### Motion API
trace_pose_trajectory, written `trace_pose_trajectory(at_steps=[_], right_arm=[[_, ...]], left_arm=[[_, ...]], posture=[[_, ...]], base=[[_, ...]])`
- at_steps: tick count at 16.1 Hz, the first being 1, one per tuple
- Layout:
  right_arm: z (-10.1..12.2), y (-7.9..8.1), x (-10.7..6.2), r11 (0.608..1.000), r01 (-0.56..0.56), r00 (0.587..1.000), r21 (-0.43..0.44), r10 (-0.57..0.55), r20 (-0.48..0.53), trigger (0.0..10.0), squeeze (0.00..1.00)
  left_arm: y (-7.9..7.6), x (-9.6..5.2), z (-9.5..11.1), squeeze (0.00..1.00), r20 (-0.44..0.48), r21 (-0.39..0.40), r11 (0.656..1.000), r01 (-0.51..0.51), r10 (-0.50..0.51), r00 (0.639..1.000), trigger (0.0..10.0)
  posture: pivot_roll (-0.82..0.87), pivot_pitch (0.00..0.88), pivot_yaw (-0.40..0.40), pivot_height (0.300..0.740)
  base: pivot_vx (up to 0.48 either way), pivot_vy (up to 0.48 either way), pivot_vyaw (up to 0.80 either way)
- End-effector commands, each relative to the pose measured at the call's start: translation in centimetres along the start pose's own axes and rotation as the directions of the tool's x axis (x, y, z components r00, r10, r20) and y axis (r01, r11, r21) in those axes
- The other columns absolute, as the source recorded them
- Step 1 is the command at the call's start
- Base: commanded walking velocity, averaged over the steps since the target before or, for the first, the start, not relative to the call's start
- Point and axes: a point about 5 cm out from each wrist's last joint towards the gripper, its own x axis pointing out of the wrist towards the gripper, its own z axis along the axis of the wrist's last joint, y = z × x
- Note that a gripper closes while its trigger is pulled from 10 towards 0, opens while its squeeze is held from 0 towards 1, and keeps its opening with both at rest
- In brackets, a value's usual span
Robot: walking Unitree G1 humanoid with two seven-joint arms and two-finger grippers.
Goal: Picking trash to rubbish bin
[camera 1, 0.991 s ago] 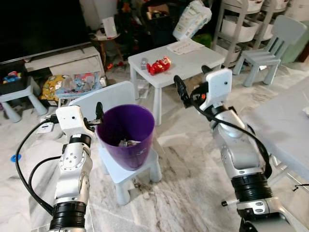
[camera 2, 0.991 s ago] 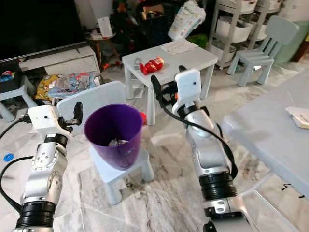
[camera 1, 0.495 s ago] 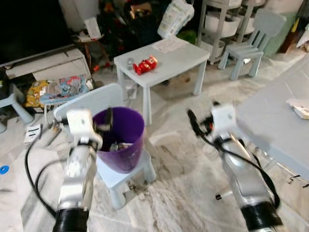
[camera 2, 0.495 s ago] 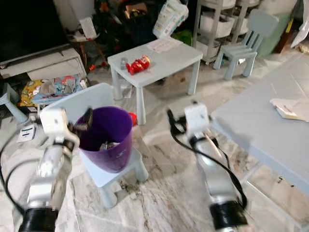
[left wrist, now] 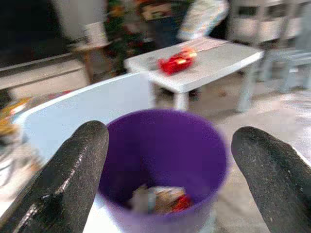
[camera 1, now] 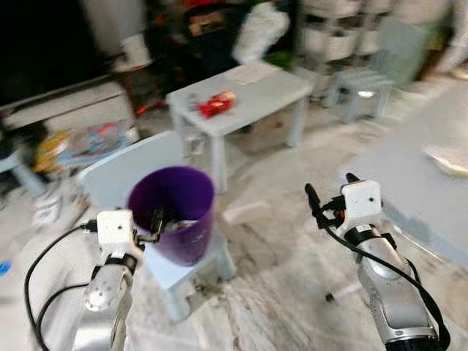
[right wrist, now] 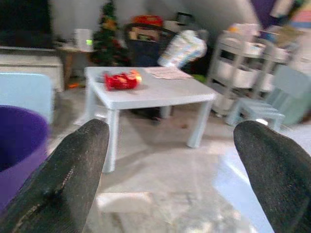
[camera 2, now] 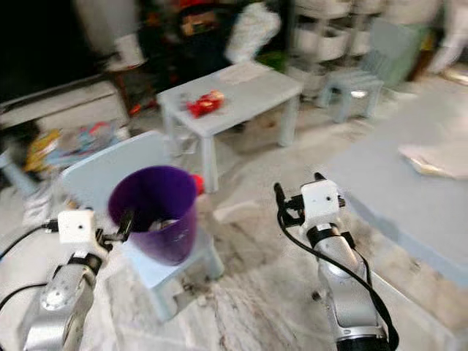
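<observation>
Red snack wrapper [camera 1: 214, 105] lies on the small white table [camera 1: 278, 89], well beyond the purple bin [camera 1: 172, 223] on its little chair [camera 1: 191, 269]. My left gripper [left wrist: 170, 160] and right gripper [right wrist: 167, 160] are both spread, empty. With everything blurred as I move, I could clip the bin off its chair.

Motion blur softens the whole room; the red wrapper [camera 1: 213, 105] on the small tabletop [camera 1: 248, 89] is still recognisable, but the scraps [left wrist: 158, 200] inside the purple bin [camera 1: 172, 223] stay unidentifiable
</observation>
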Motion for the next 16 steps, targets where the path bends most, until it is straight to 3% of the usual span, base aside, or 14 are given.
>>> trace_pose_trajectory(at_steps=[1, 7, 16], right_arm=[[0.9, -0.3, 0.2, 1.0, 0.015, 1.0, 0.001, -0.015, 0.026, 10.0, 0.0], [1.1, -0.4, 0.0, 1.0, 0.031, 0.999, -0.001, -0.031, 0.026, 10.0, 0.0], [1.4, -0.4, 0.0, 0.999, 0.031, 0.999, -0.007, -0.031, 0.028, 10.0, 0.0]], left_arm=[[-0.5, 0.6, 1.1, 0.0, 0.032, -0.001, 1.0, 0.024, -0.024, 0.999, 10.0], [0.7, 2.5, 3.1, 0.0, 0.072, -0.014, 1.0, -0.005, 0.006, 0.997, 10.0], [1.4, 3.6, 4.2, 0.0, 0.102, -0.029, 0.999, -0.03, 0.033, 0.994, 10.0]], posture=[[-0.11, 0.0, 0.057, 0.74], [-0.13, 0.0, 0.064, 0.74], [-0.13, 0.0, 0.062, 0.74]], base=[[0.0, 0.0, -0.79], [0.0, 0.0, -0.79], [0.0, 0.0, -0.77]])
